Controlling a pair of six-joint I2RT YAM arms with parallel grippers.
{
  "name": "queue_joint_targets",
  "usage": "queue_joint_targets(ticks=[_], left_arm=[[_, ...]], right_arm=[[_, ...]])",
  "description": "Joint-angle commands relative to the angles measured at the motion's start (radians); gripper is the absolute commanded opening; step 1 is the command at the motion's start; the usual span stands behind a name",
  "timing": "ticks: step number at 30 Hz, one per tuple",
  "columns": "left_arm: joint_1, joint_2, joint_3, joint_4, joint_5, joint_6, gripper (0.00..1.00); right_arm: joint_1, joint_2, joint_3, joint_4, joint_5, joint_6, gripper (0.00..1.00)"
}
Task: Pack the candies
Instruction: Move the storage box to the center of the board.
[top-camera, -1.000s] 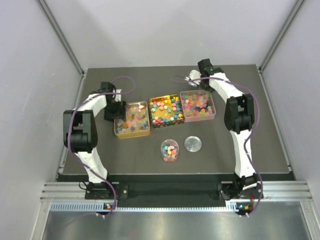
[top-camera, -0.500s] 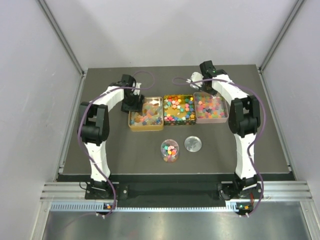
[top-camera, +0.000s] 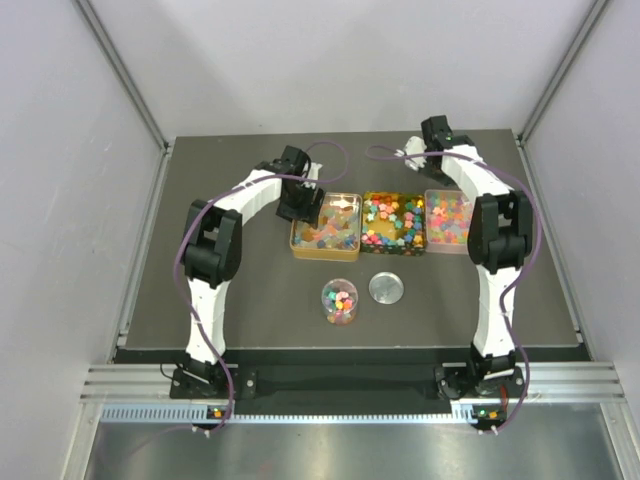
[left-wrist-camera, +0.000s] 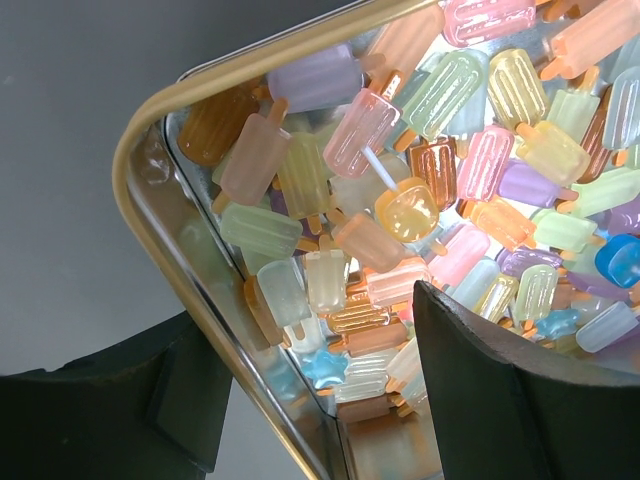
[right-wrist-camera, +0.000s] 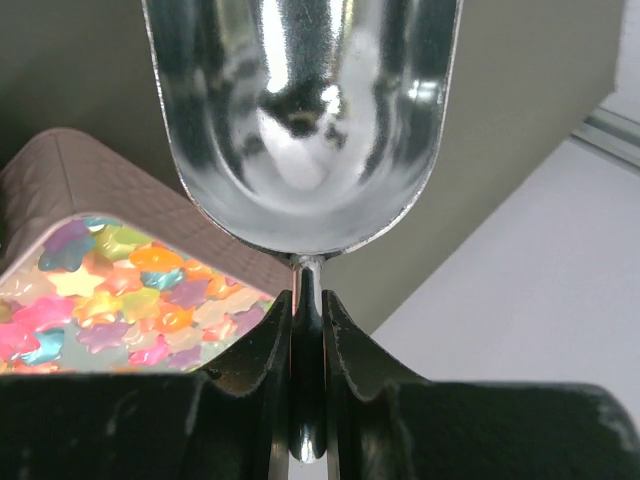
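Observation:
Three open tins of candies stand in a row: a gold tin (top-camera: 325, 227), a middle gold tin (top-camera: 393, 223) and a pink tin (top-camera: 448, 220). My left gripper (top-camera: 298, 200) is open and straddles the left wall of the first tin (left-wrist-camera: 190, 300). One finger (left-wrist-camera: 110, 420) is outside the wall and the other (left-wrist-camera: 520, 400) is among the pale popsicle-shaped candies (left-wrist-camera: 450, 150). My right gripper (top-camera: 435, 138) is shut on the handle of an empty silver scoop (right-wrist-camera: 300, 120), held above the far edge of the pink tin (right-wrist-camera: 90, 180) with star-shaped candies (right-wrist-camera: 110, 290).
A small clear jar (top-camera: 340, 300) partly filled with mixed candies stands in front of the tins. Its round silver lid (top-camera: 386, 288) lies flat just to its right. The dark table ends at grey walls on both sides.
The row of three tins has slid to the right across the table. My left gripper moved right with the first tin. My right gripper moved right with the scoop.

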Motion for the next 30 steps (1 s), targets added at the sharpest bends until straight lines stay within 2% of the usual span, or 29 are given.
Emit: queue_joint_targets(ticks=[1, 9, 13, 19, 25, 30], left_arm=[[-0.041, 0.012, 0.075, 0.029, 0.054, -0.032, 0.73], [-0.116, 0.032, 0.14, 0.034, 0.074, -0.054, 0.73], [-0.134, 0.014, 0.164, 0.039, 0.085, -0.066, 0.74], [-0.15, -0.02, 0.176, 0.023, 0.053, -0.052, 0.75], [-0.049, -0.187, 0.138, 0.005, 0.085, -0.026, 0.76], [0.076, -0.284, 0.092, 0.002, 0.137, -0.02, 0.73]], right_arm=[[-0.016, -0.138, 0.089, -0.007, 0.015, -0.013, 0.0], [-0.009, -0.227, 0.118, -0.159, -0.029, -0.042, 0.0], [0.02, -0.271, 0.176, -0.236, -0.043, -0.055, 0.0], [0.072, -0.337, 0.166, -0.304, -0.077, -0.104, 0.0], [0.123, -0.38, 0.101, -0.345, -0.129, -0.162, 0.0], [0.151, -0.419, 0.037, -0.394, -0.157, -0.294, 0.0]])
